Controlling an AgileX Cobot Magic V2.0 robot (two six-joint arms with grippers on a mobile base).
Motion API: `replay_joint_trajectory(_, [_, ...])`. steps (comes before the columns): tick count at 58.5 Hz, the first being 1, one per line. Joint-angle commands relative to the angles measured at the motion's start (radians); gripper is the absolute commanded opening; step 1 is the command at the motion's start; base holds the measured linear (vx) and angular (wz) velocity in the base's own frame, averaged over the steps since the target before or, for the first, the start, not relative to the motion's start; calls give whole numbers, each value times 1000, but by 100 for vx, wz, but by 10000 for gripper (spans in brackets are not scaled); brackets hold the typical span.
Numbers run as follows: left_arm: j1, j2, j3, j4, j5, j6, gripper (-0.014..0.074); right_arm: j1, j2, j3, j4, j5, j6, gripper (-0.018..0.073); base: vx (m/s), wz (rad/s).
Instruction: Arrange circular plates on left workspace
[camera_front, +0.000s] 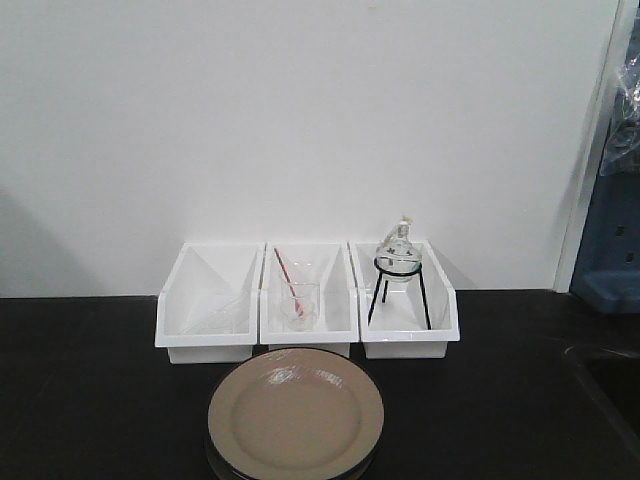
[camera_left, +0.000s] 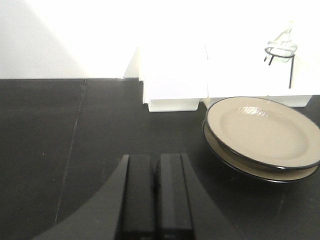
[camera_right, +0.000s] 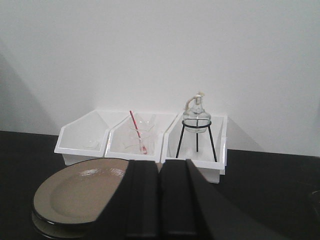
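Two round beige plates with dark rims lie stacked, the top plate (camera_front: 296, 418) on the lower plate (camera_left: 295, 175), on the black benchtop (camera_front: 90, 400) in front of the white bins. The stack also shows in the left wrist view (camera_left: 260, 131) and the right wrist view (camera_right: 80, 192). My left gripper (camera_left: 155, 159) is shut and empty, over the bench to the left of the stack. My right gripper (camera_right: 159, 165) is shut and empty, hovering beside the stack's right edge. Neither gripper shows in the front view.
Three white bins stand side by side behind the plates: the left bin (camera_front: 208, 305), the middle bin (camera_front: 303, 300) with a glass beaker and red rod, the right bin (camera_front: 405, 305) with a glass flask on a black tripod. A sunken sink (camera_front: 612, 385) lies at right.
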Motion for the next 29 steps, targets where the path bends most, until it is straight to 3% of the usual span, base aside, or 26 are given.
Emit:
replay_joint_trajectory(1, [-2,-26,-23,-24,-30,-4,0,-2,5,-27,17,-20,1,-1,0,0])
replay_joint_trajectory(29, [-2,-35,-24,-24,11,-4,0,-2,5,-27,18,-20,0,-1,0,0])
